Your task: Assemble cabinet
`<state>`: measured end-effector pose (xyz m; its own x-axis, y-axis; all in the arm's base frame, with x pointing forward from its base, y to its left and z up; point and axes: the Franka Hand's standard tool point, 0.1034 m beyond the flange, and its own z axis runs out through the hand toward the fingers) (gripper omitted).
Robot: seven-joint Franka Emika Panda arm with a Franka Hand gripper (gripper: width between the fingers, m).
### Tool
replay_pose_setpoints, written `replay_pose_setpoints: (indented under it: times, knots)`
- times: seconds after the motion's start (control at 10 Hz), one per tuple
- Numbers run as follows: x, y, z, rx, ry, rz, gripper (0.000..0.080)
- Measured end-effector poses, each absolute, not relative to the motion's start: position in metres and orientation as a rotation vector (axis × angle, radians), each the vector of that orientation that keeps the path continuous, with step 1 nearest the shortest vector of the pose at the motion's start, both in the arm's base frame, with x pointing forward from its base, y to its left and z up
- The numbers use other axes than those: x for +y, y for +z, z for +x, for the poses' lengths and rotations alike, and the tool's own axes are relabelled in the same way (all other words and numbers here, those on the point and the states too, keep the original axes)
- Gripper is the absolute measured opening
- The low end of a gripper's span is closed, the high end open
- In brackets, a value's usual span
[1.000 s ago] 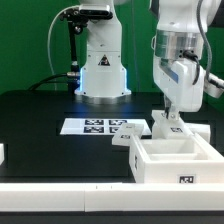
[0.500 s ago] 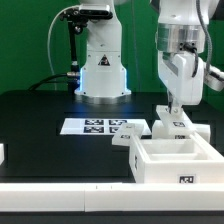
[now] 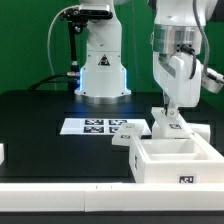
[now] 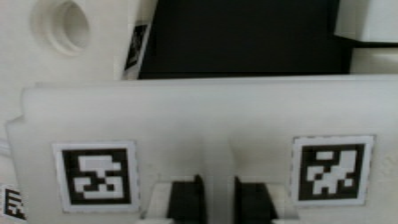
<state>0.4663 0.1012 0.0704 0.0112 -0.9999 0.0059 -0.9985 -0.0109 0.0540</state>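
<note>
Exterior view | gripper (image 3: 170, 107) jaws nearly together, likely a thin part between, tip at tagged block (image 3: 172, 126), 12 o'clock of box (image 3: 176, 172) | small part (image 3: 124, 138) beside box, 10 o'clock | judged: early, most joining left.

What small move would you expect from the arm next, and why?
Likely a gentle move of the tagged white block toward the open box. The tool is nearly shut, its tips seemingly clamping a thin part of the block, and the block stands just behind the box.
</note>
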Motion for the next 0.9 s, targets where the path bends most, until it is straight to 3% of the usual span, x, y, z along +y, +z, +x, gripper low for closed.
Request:
replay_pose_setpoints:
  times: [0.9]
  knots:
    - [0.0972, 0.0743, 0.4731, -2.228, -0.045, 2.176, 0.0064]
